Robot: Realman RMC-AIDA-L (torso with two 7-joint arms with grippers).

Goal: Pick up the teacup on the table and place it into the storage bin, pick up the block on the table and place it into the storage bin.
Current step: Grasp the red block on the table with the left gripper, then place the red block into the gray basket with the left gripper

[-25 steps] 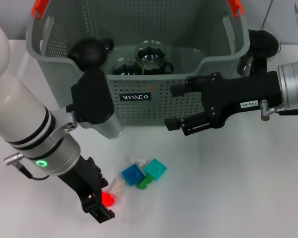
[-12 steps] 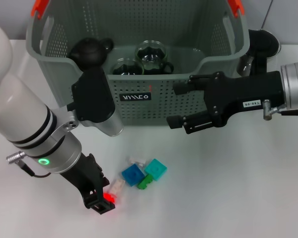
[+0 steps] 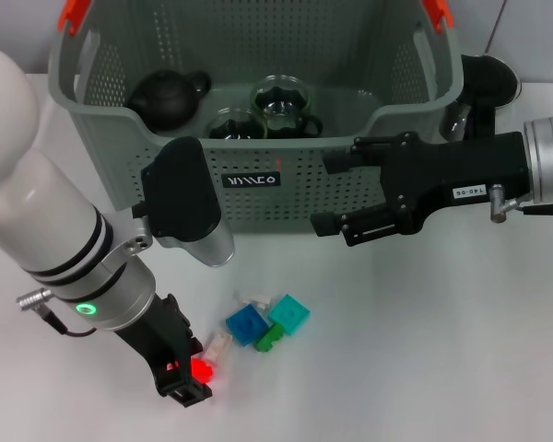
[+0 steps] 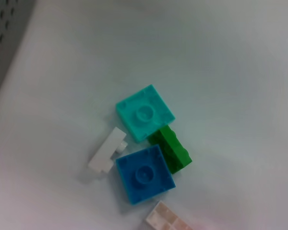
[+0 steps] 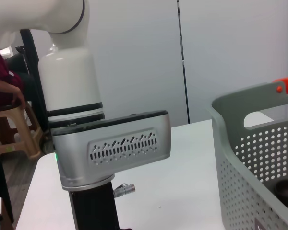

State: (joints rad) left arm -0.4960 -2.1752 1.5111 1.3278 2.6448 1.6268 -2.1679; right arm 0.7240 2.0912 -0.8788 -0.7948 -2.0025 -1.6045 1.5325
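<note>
The left gripper is low over the table near its front edge, at the red block; its jaws look to be closing around that block, though the black fingers hide much of it, so that is a judgement. The arm probably stands steeply over the pile so the jaws can take the outermost piece without disturbing the rest. Just beside it lie the pale block, the blue block, the teal block, the green block and a white piece, bunched together and touching. The storage bin sits toward the table's back edge, with a dark teapot and glass teacups already inside. The right gripper hangs idle before the bin's front wall, jaws spread and empty. The left wrist view shows the studs on the blue and teal blocks, but not the red one; the right wrist view shows mainly the left arm and the bin's corner.
</note>
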